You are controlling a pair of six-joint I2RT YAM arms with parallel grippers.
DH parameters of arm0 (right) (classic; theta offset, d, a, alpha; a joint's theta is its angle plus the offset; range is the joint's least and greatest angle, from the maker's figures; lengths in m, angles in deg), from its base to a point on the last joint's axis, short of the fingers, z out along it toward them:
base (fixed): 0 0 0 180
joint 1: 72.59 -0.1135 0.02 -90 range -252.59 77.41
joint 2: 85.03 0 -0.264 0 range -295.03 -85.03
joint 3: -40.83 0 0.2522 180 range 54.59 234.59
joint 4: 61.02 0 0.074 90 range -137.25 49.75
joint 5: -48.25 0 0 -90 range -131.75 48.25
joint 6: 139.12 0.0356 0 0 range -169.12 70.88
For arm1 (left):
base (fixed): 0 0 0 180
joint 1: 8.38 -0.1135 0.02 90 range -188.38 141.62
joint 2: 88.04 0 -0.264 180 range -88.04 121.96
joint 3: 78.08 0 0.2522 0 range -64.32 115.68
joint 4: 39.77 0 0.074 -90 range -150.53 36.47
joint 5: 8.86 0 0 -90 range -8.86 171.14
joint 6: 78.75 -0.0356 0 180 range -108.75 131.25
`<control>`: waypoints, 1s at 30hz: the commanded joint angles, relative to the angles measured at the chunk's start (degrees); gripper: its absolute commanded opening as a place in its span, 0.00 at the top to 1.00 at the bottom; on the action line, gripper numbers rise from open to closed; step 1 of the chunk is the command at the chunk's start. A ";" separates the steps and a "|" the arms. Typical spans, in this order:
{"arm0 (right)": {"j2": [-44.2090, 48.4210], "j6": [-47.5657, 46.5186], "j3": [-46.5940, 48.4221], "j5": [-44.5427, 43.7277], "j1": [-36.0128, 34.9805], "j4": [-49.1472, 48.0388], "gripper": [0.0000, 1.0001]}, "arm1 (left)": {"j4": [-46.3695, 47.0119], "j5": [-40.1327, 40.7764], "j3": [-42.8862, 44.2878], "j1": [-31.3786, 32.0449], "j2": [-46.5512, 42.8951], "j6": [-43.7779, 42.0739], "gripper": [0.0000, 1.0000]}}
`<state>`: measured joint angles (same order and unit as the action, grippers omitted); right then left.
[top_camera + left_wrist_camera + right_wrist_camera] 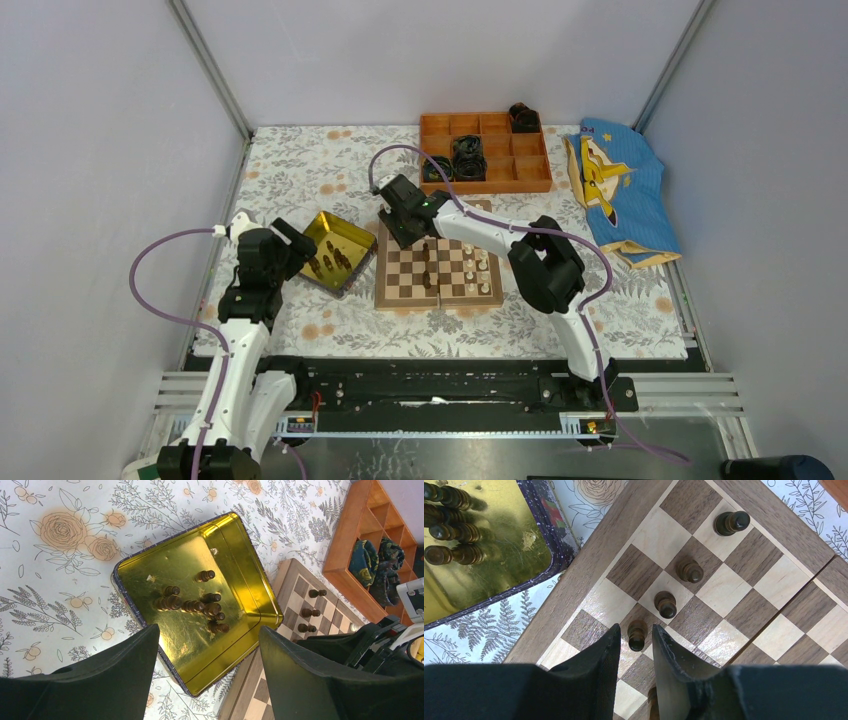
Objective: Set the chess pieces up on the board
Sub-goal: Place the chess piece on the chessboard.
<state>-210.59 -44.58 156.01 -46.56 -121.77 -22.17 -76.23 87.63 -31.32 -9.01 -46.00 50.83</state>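
While the right gripper (pixel 636 630), jaws narrowly parted, brackets a dark pawn (pixel 637 635) standing on the board (pixel 774 520), many chess pieces (pixel 689 571) are placed; many dark pieces (pixel 192 605) lie in the gold tray (pixel 150 580) under the wide-open left gripper (pixel 209 630)

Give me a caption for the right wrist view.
Right gripper straddles a dark chess piece standing on the board, gold tray beside.

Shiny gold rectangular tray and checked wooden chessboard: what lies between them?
Only a bare strip of floral tablecloth separates tray from chessboard, shown in the right wrist view.
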 commanded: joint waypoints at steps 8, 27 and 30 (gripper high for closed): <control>3.23 -0.71 1.78 1.04 -1.06 1.03 0.63 | 2.83 -0.69 -0.66 0.37 -0.50 0.33 0.20; 8.82 -0.99 -1.66 -0.21 -1.13 0.03 0.60 | 2.59 -0.33 -0.65 0.42 -0.82 0.24 0.20; 11.19 -0.93 -3.77 -1.06 -1.17 -0.56 0.59 | 2.66 -0.33 -0.61 0.41 -0.66 0.24 0.20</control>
<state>-205.32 -44.78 154.20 -46.78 -122.21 -22.33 -76.23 87.63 -31.32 -9.01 -46.02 50.80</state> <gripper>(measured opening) 0.398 0.802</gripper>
